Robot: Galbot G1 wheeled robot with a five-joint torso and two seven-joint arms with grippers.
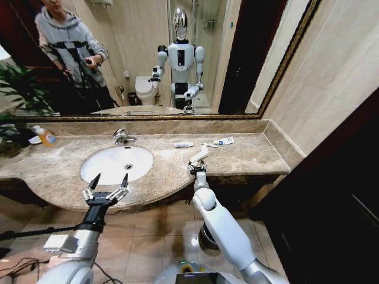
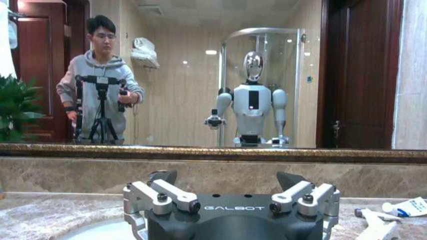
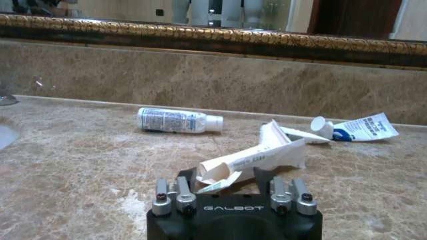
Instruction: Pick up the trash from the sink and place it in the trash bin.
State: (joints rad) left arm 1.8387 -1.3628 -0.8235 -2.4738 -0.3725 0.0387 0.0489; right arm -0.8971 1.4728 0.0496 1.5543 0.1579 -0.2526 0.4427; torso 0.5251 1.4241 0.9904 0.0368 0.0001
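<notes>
Right claw (image 1: 198, 166) over table (image 1: 249, 155), near edge right of sink (image 1: 116, 164), closing on long white packet (image 3: 253, 159); packet sticks out far past fingers. Beyond it on table: small white tube (image 1: 183, 144), lying flat; right of that, blue-white tube (image 1: 224, 141). Left claw (image 1: 106, 190) released, fingers spread, hovering at sink's near rim. Bin (image 1: 208, 238) on floor under right arm.
</notes>
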